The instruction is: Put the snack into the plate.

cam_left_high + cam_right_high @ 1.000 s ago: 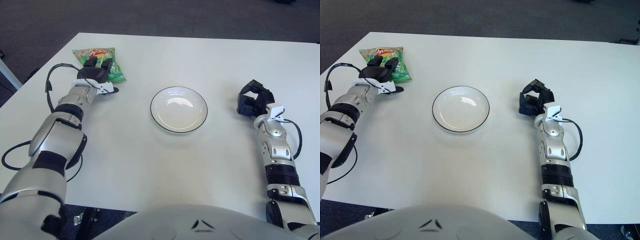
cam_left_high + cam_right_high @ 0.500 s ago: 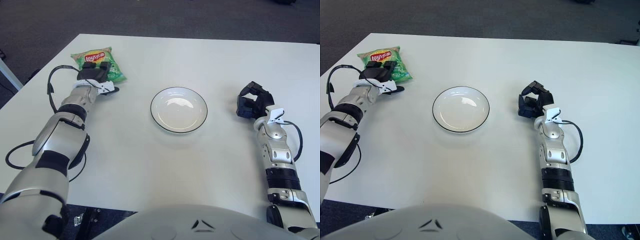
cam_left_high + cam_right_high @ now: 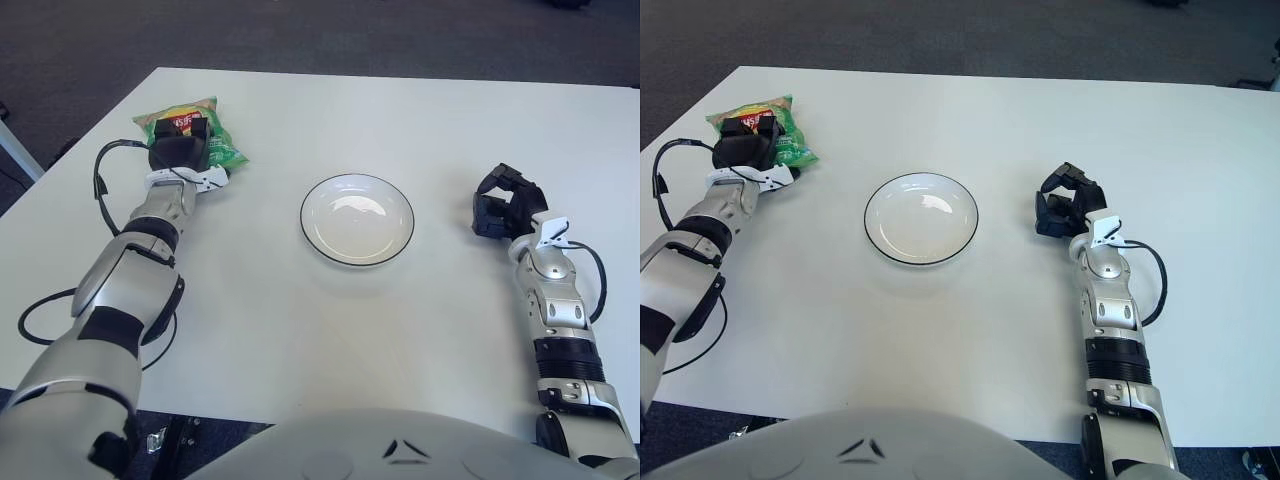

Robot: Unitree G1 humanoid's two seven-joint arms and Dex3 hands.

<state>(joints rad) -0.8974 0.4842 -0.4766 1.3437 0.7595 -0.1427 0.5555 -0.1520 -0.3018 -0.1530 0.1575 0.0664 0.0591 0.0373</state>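
A green Lay's snack bag (image 3: 214,148) lies at the far left of the white table. My left hand (image 3: 180,148) is closing on the bag, its black fingers curled over the bag's top, and the bag's near end looks tipped up. A white plate with a dark rim (image 3: 357,219) sits empty at the table's middle, well to the right of the bag. My right hand (image 3: 505,200) rests on the table right of the plate with its fingers curled, holding nothing.
A black cable (image 3: 100,180) loops beside my left forearm. The table's far edge (image 3: 400,80) runs above, with dark floor beyond it.
My left hand has slid further over the bag and its fingers are curling shut on it; the bag has crumpled and tipped up. The right hand has stayed put.
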